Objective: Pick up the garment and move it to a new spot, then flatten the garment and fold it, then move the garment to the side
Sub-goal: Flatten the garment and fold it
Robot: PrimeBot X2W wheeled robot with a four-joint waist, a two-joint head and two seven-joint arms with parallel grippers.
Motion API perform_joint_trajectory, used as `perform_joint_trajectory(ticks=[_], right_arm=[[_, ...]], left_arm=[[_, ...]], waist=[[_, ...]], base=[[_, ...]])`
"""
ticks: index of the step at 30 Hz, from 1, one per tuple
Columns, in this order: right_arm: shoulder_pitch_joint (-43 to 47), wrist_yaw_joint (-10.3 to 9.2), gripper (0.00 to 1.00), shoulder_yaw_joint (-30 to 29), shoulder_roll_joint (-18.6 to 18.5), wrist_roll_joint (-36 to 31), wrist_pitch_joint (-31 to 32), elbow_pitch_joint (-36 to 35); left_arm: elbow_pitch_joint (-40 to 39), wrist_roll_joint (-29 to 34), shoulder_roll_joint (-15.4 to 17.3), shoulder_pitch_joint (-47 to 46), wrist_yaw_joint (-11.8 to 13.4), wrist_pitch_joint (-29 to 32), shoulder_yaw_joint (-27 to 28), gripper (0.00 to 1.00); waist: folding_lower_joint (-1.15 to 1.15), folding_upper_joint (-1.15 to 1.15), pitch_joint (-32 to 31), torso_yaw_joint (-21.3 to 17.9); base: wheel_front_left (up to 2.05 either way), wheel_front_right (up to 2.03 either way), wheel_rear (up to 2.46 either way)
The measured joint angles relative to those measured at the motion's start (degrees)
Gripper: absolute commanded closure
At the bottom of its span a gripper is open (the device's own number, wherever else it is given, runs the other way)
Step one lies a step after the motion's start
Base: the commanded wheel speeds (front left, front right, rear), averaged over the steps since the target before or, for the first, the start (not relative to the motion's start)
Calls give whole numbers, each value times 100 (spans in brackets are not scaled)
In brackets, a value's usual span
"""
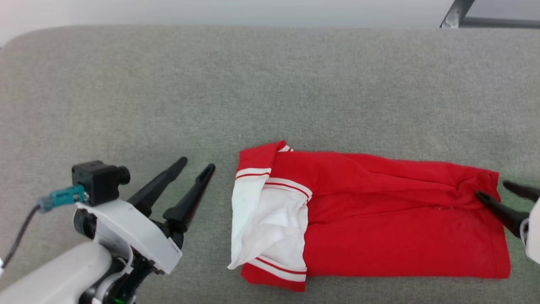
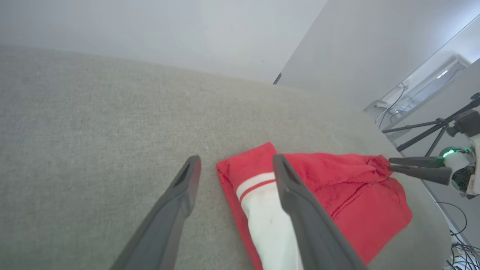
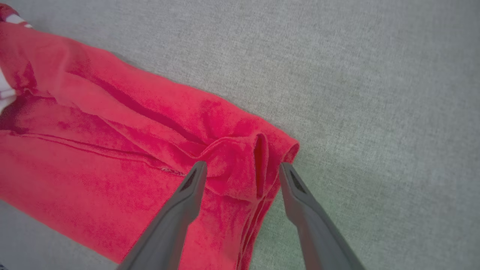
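On a grey fabric surface [image 1: 270, 84]: one folded red garment [image 1: 400, 228], lying right of centre, white striped sleeve ends at its left. Two grippers: left gripper [image 1: 197, 164] just beside the sleeve end, jaws apart, empty; right gripper [image 3: 243, 167], jaws spread astride the bunched right corner.

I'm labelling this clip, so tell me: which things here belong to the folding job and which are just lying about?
Job: the garment, lying folded; left gripper, open; right gripper, open astride its corner; grey surface.
Lying about: tripod; floor cables.
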Motion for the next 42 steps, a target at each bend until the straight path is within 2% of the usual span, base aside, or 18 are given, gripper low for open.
perform_joint_trajectory(ticks=[3, 6, 9, 13, 18, 21, 25, 34, 40, 41, 42], right_arm=[[209, 0, 0, -123, -21, 154, 241, 115], [351, 0, 0, -287, -34, 234, 400, 233], [506, 0, 0, -452, -80, 304, 548, 366], [610, 0, 0, -622, -101, 347, 736, 454], [698, 0, 0, -714, -90, 512, 1168, 532], [673, 0, 0, -745, -82, 532, 1374, 555], [508, 0, 0, -731, 27, 510, 1607, 672], [155, 1, 0, -687, 361, 152, 1950, 1281], [-34, 4, 0, -715, 543, -88, 2022, 1628], [-46, 4, 23, -724, 563, -112, 2011, 1664], [-59, 4, 54, -725, 580, -122, 2006, 1696]], left_arm=[[264, 168, -246, 246, 299, -149, 234, 0], [577, 423, -631, 606, 475, -170, 609, 0], [838, 861, -1147, 1004, 481, -179, 1259, 0], [1238, 1645, -1656, 1552, 324, -179, 1882, 0], [1569, 2709, -2014, 1779, 141, -179, 2497, 0], [1585, 3384, -2197, 1835, 79, -188, 2929, 0], [1488, 4132, -2476, 1939, -123, -188, 3323, 0], [1722, 4888, -3077, 2045, -686, -188, 3801, 0], [1951, 5217, -3382, 2023, -935, -188, 4034, 0], [1969, 5225, -3439, 2020, -994, -188, 4084, 0], [1993, 5268, -3486, 2014, -1027, -188, 4125, 0]], waist=[[0, 0, -116, 48], [0, 0, -175, 125], [0, 0, -217, 203], [0, 0, -279, 288], [0, 0, -349, 359], [0, 0, -381, 386], [0, 0, -381, 396], [0, 0, -274, 515], [0, 0, -188, 634], [0, 0, -175, 650], [0, 0, -165, 665]], base=[[0, 0, 0], [0, 0, 0], [0, 0, 0], [0, 0, 0], [0, 0, 0], [0, 0, 0], [0, 0, 0], [0, 0, 0], [0, 0, 0], [0, 0, 0], [0, 0, 0]])
